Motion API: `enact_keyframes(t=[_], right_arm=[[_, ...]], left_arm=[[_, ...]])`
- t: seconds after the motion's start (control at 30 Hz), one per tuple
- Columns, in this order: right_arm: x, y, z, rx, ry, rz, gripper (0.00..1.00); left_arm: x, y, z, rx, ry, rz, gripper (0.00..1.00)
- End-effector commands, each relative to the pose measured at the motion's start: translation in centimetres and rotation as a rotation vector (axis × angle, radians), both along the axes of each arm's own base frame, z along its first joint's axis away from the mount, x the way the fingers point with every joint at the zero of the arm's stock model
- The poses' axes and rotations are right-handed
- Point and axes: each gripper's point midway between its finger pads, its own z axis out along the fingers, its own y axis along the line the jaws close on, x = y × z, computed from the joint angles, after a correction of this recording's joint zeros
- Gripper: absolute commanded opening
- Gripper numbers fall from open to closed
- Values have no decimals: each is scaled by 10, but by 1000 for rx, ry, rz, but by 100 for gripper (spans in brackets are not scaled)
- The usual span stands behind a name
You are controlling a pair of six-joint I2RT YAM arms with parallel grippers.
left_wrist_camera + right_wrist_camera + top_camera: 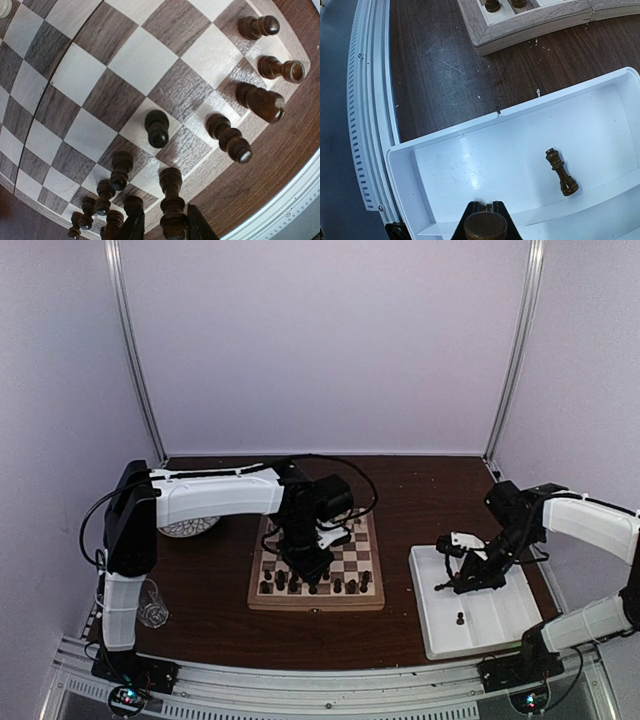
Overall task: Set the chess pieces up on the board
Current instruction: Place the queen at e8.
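left gripper [166, 226] at the board [125, 55]'s near row, jaws slightly apart around an upright dark chessman [171, 200], right gripper [485, 214] over the white tray [450, 165], jaws clamped on a brown piece [485, 228], a second piece [561, 172] lying inside

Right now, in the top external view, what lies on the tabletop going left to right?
clear glass → white dish → board → white tray
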Motion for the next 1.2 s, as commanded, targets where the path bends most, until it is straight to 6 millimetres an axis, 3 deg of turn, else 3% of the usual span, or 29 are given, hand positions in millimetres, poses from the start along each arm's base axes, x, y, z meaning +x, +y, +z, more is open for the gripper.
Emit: enact_keyframes(t=[0.0, 0.23, 0.47, 0.87, 1.17], right_arm=[[-3, -6, -16, -77, -17, 49, 6], [-10, -16, -51, -218, -48, 132, 5], [-13, -16, -72, -277, -32, 162, 5], [-10, -13, -75, -285, -21, 155, 5], [-11, -13, -75, -288, -22, 151, 6]], left_arm=[[5, 0, 26, -42, -42, 0, 30], [5, 4, 20, -21, -43, 0, 21], [5, 6, 19, -11, -42, -3, 15], [0, 0, 12, -18, -1, -2, 12], [8, 11, 25, 16, -62, 4, 7]])
